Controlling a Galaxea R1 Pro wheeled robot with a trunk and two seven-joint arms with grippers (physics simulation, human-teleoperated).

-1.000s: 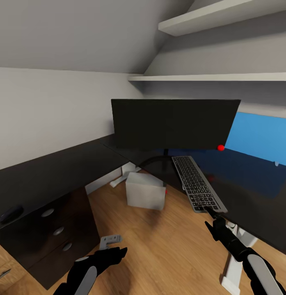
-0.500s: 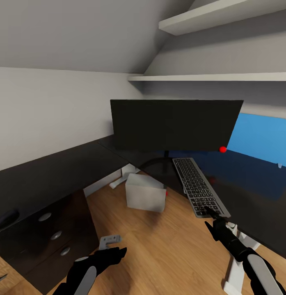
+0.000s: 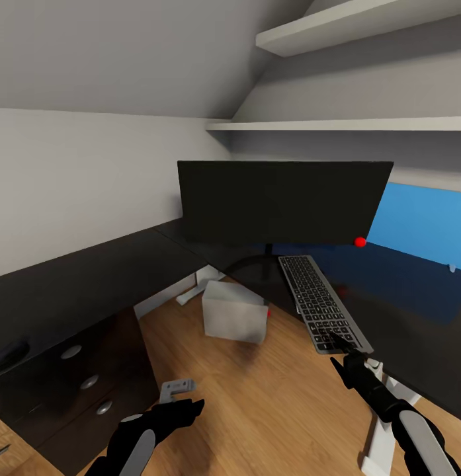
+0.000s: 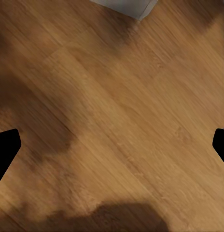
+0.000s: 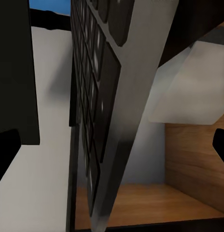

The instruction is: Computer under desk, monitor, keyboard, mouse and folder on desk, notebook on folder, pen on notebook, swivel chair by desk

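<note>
1. Keyboard (image 3: 323, 301): lies flat on the black surface (image 3: 91, 277), lengthwise away from you, far end just in front of the monitor base. Near end overhangs or sits right at the surface edge; that's prob. why your R gripper (image 3: 346, 349) comes at it from that end. In the R wrist view the keyboard (image 5: 112, 96) runs straight down the middle, between the two dark finger tips at the frame sides, so it sits inside the jaws' line. Tips show well apart w/ gaps either side of the frame: R jaws read as wide, not clamped. Contact in the head view: cannot tell, tips overlap the near keys.

2. Monitor (image 3: 283, 201): upright on the surface, on thin neck + round base, red dot at lower R corner. Already where the task wants it.

3. Computer (image 3: 235, 312): grey tower on the wood floor (image 3: 270, 396), under the corner of the surface. OK as is.

4. Mouse (image 3: 8, 354): small dark oval, far L end of the surface above the drawers, well apart from keyboard. Needs moving next to it.

5. L gripper (image 3: 180, 393): hangs low over the floor, near the drawers, holding nothing. L wrist view: bare floor, tips at frame sides, jaws wide. Parked clear of the R arm, I'd judge.

6. Blue panel (image 3: 422, 221): behind the surface, R of monitor.
</note>
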